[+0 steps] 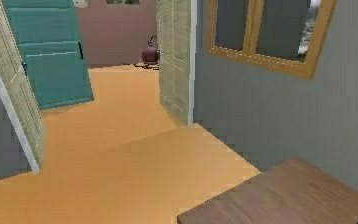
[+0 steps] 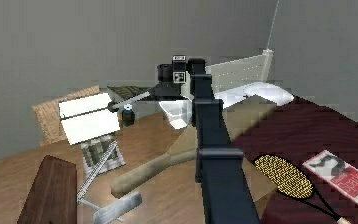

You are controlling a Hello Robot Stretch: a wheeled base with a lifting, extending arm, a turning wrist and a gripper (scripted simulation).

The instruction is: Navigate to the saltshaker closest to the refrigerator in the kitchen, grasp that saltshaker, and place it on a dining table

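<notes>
Saltshaker identity not confirmed: one small dark blob is noted in the arm side view, standing on a cluttered surface just below the fingers of the gripper. Contact between the two cannot be judged, and whether anything is grasped cannot be told. One dark arm is seen rising from the bottom edge, with two white marker squares at its far end. Recorded near the blob: one white dish-like item, one open white-paged item and one bat. On the dark red bed are recorded one racket, one magazine and one white pillow. In the forward view are logged one teal door, one two-paned window, one wooden tabletop corner and orange floor.
</notes>
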